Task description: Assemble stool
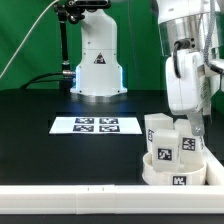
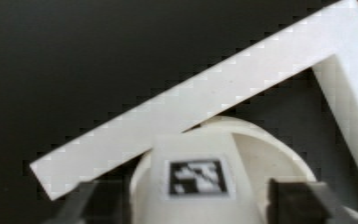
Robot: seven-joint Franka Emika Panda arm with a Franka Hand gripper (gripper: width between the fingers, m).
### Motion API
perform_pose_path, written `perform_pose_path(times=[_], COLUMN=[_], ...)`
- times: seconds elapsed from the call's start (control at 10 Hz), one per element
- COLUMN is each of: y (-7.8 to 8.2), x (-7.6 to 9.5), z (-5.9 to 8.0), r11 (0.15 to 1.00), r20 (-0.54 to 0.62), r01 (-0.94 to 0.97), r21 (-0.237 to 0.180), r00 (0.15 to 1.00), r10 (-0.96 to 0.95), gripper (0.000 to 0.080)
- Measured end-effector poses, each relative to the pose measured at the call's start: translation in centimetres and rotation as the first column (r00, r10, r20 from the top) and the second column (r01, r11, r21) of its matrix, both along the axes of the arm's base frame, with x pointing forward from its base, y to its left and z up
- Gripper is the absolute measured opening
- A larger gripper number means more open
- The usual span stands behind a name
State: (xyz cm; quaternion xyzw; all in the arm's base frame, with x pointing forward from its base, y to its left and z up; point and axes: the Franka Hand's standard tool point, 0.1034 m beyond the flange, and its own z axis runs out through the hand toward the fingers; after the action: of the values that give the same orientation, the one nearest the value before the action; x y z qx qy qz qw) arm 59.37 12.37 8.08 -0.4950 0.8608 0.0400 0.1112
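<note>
The round white seat (image 1: 158, 174) lies at the front right of the black table, in the corner of the rail. A white leg (image 1: 157, 133) stands upright in it on the exterior view's left. My gripper (image 1: 192, 128) is shut on a second tagged white leg (image 1: 184, 149) and holds it upright over the seat, beside the first leg. In the wrist view this leg (image 2: 197, 172) fills the gap between my two dark fingers (image 2: 101, 202), its tag facing the camera. Whether the held leg touches the seat is hidden.
The marker board (image 1: 95, 125) lies flat mid-table. The long white border rail (image 1: 70, 195) runs along the front edge and turns at the right; its corner shows in the wrist view (image 2: 211, 95). A white robot base (image 1: 97, 60) stands at the back.
</note>
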Motion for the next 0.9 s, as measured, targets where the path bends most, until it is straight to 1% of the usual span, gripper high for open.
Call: perform_pose_path(times=[0.1, 0.2, 0.3, 0.4, 0.5, 0.8, 0.9], y=[0.0, 0.0, 0.2, 0.6, 0.8, 0.7, 0.7], x=[0.0, 0.0, 0.1, 0.3, 0.8, 0.7, 0.6], z=[0.0, 0.0, 0.4, 1.5, 2.4, 2.2, 2.1], r11=[1.000, 1.000, 0.997, 0.988, 0.988, 0.933, 0.890], r20=[0.002, 0.003, 0.004, 0.000, 0.022, 0.055, 0.067], r01=[-0.012, -0.014, -0.078, -0.156, -0.155, -0.359, -0.452], r21=[-0.002, -0.002, -0.003, 0.013, 0.014, -0.030, -0.053], r00=[1.000, 1.000, 0.997, 0.988, 0.988, 0.931, 0.888], r10=[0.012, 0.014, 0.078, 0.156, 0.154, 0.360, 0.455], gripper=[0.0521, 0.0619, 0.0619, 0.0644, 0.0648, 0.0648, 0.0648])
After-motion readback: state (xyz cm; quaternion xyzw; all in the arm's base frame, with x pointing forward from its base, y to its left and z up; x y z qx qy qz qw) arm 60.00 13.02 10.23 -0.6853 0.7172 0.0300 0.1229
